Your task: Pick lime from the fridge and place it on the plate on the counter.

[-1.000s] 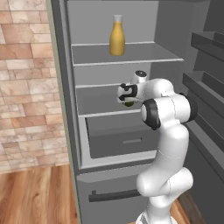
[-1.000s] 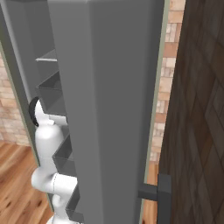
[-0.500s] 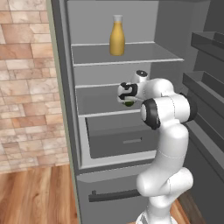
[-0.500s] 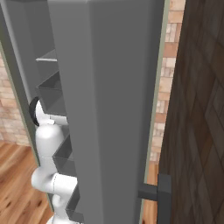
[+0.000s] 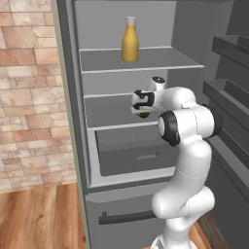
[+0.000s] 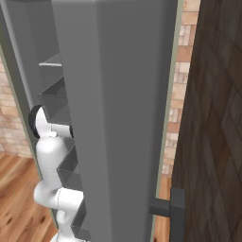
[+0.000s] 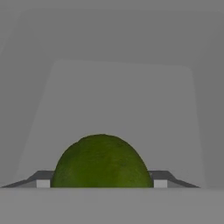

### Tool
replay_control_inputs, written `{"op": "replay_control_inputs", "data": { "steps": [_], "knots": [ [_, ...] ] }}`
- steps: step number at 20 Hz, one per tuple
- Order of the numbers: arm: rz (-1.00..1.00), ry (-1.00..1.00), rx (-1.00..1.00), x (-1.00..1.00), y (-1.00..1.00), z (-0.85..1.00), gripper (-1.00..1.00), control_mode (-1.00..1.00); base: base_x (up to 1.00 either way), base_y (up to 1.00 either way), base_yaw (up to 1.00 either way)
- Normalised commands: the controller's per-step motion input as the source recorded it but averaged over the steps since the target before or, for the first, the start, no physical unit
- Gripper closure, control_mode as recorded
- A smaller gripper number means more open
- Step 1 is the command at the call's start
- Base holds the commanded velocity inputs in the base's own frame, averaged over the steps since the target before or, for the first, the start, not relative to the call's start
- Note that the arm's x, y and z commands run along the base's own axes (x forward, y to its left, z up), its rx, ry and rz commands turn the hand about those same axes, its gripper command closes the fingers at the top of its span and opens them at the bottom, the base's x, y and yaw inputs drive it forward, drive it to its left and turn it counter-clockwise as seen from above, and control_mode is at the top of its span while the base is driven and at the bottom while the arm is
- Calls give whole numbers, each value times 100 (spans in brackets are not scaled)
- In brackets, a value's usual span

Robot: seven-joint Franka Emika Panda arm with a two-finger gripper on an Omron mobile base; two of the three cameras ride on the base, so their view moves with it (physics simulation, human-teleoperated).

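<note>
Nearest, in the hand view, the lime (image 7: 102, 162) sits low in the middle of the frame, a fingertip (image 7: 43, 179) against each of its sides, so the jaws look pressed onto it across its widest part. I'd judge it light, firm and smooth-skinned: a round thing that could roll or squirt out if pinched off-centre, so a hold across the middle seems right, and it should not bruise easily. In the left base view the lime shows as a dark green spot just under the gripper (image 5: 143, 111), at the centre of the frame, over the fridge's (image 5: 73, 146) middle shelf (image 5: 109, 114), though I cannot tell whether it rests on the shelf or hangs just clear. The white arm rises from the lower right, bends at a bulky elbow and reaches leftward, wrist roughly level, into the compartment. Below is the grey drawer (image 5: 131, 155); further up and back, a yellow-orange bottle (image 5: 130, 41) stands on the top shelf.
</note>
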Motion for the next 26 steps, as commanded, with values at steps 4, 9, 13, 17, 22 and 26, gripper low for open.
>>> {"op": "replay_control_inputs", "data": {
  "steps": [4,9,13,17,22,26],
  "knots": [
    [0,-9,0,-63,5,2,100,-100,0,0,0],
    [0,-7,0,-59,0,3,100,-100,0,0,0],
    [0,-7,0,-68,0,31,100,-100,0,0,0],
    [0,-1,0,-62,0,49,100,-100,0,0,0],
    [0,6,0,-74,-2,49,100,-100,0,0,0],
    [0,15,0,-78,0,63,100,-100,0,0,0]
  ]
}}
